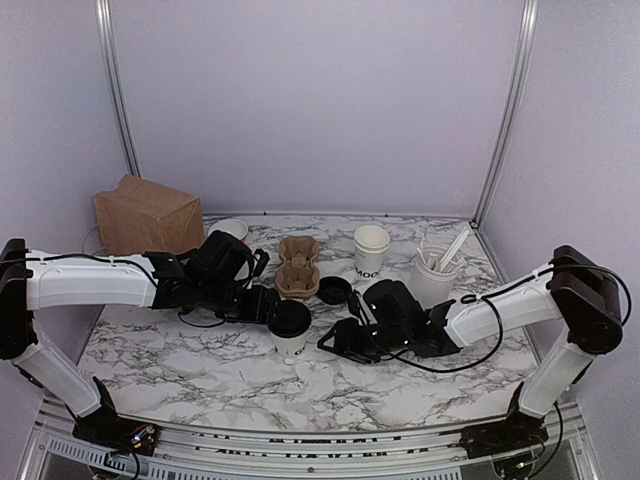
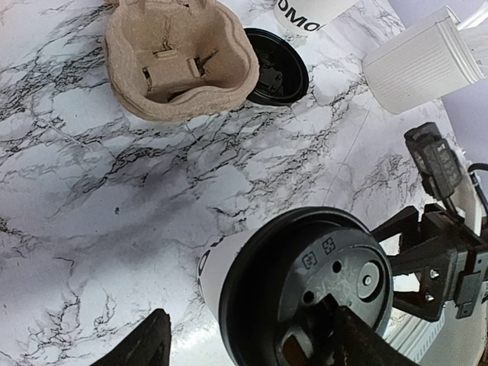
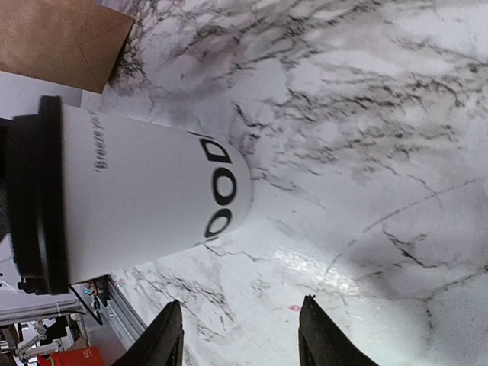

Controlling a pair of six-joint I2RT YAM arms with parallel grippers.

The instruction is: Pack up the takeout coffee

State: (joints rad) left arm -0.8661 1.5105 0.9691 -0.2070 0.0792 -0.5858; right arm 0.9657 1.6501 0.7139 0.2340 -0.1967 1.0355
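Marble table: bore everything noted.

Brown paper bag: behind and to the left of the left pincer, by the left wall.

Left pincer: tilted down over the coffee with its jaws wide apart, holding nothing. In the wrist view one finger crossed in front of the black lid; whether it touched could not be told. The other finger hung clear of the cup wall, with bare marble between.

Right pincer: low over the table, jaws parted, only marble between them.

Cardboard carrier: just beyond the left pincer.

Utensil cylinder: beyond the right pincer, toward the back right.

Stacked white cups: beyond the right pincer, farther back.

Takeout coffee: upright on the marble between the two pincers, under the left one and just ahead of the right one's fingertips.

Loose black lid: beyond the right pincer, just beside the carrier.
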